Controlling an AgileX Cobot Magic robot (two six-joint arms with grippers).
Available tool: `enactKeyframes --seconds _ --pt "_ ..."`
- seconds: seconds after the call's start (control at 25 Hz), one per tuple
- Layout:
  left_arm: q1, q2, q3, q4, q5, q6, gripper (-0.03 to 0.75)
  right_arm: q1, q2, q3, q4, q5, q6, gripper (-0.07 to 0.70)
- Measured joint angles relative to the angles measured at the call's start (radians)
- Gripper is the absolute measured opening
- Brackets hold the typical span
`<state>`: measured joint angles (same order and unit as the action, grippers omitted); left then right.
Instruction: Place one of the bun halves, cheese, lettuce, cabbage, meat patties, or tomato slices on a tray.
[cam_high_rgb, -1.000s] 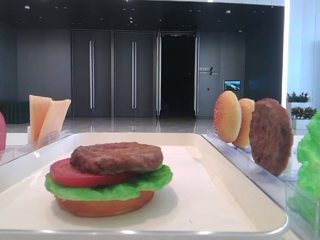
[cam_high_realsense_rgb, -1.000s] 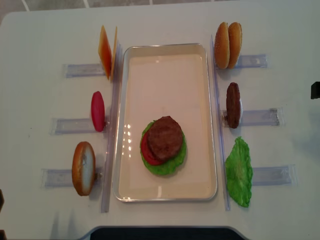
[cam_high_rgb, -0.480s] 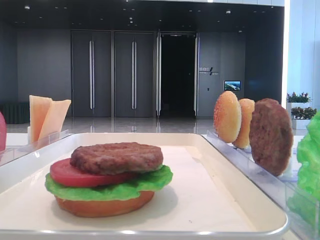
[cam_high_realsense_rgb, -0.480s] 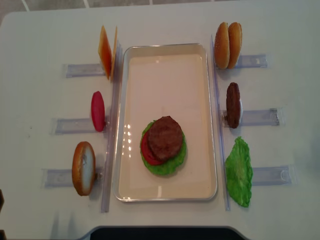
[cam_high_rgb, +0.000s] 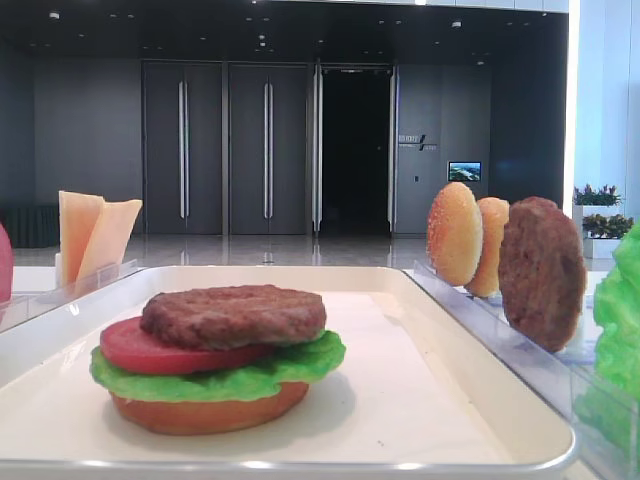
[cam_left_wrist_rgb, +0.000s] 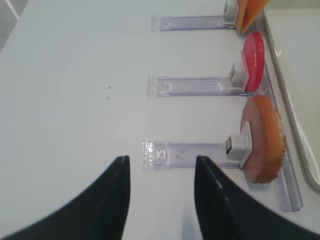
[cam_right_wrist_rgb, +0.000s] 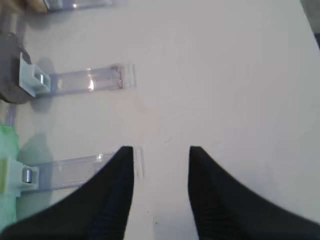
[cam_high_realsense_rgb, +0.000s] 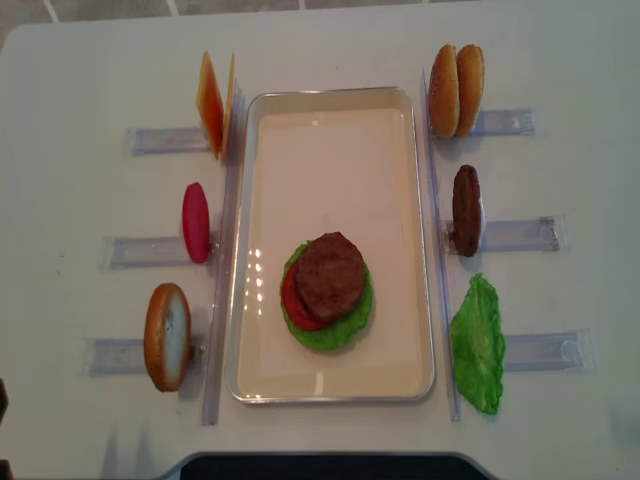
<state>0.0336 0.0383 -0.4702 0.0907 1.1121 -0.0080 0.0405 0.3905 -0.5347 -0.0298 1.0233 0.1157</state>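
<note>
On the cream tray (cam_high_realsense_rgb: 330, 100) stands a stack: a bun base (cam_high_rgb: 210, 412), lettuce (cam_high_realsense_rgb: 345, 330), a tomato slice (cam_high_realsense_rgb: 292, 305) and a meat patty (cam_high_realsense_rgb: 328, 275) on top. Left of the tray stand the cheese (cam_high_realsense_rgb: 215, 103), a tomato slice (cam_high_realsense_rgb: 196, 222) and a bun half (cam_high_realsense_rgb: 167, 336). To its right are two bun halves (cam_high_realsense_rgb: 456, 90), a patty (cam_high_realsense_rgb: 466, 210) and lettuce (cam_high_realsense_rgb: 478, 345). My left gripper (cam_left_wrist_rgb: 161, 158) is open and empty, over bare table left of the bun half (cam_left_wrist_rgb: 262, 140). The right gripper (cam_right_wrist_rgb: 161, 149) hangs open and empty right of the lettuce (cam_right_wrist_rgb: 6, 150). No cabbage is in view.
Clear plastic holders (cam_high_realsense_rgb: 150, 250) carry the upright pieces on both sides of the tray. One holder's end (cam_right_wrist_rgb: 115, 162) lies under my right gripper's left finger. Another holder (cam_left_wrist_rgb: 185, 152) lies just ahead of the left gripper. Of the arms, only a bit of the left gripper shows in the overhead view.
A dark bit of the right arm at the right edge of the overhead view has gone out of sight. The food and tray have not moved.
</note>
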Motion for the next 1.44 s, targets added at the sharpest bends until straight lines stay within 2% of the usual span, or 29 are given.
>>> enactKeyframes --seconds 0.2,0.36,0.92,1.44 --pt "0.000 0.000 0.000 0.000 0.000 0.000 0.327 0.000 -0.197 0.007 -0.004 0.019 0.000 0.286" --pt "0.000 0.000 0.000 0.000 0.000 0.000 0.327 0.000 -0.277 0.008 -0.004 0.021 0.000 0.286" --pt "0.000 0.000 0.000 0.000 0.000 0.000 0.327 0.000 -0.391 0.033 -0.004 0.107 -0.016 0.286" --pt "0.000 0.000 0.000 0.000 0.000 0.000 0.327 0.000 -0.398 0.036 -0.004 0.111 -0.026 0.286"
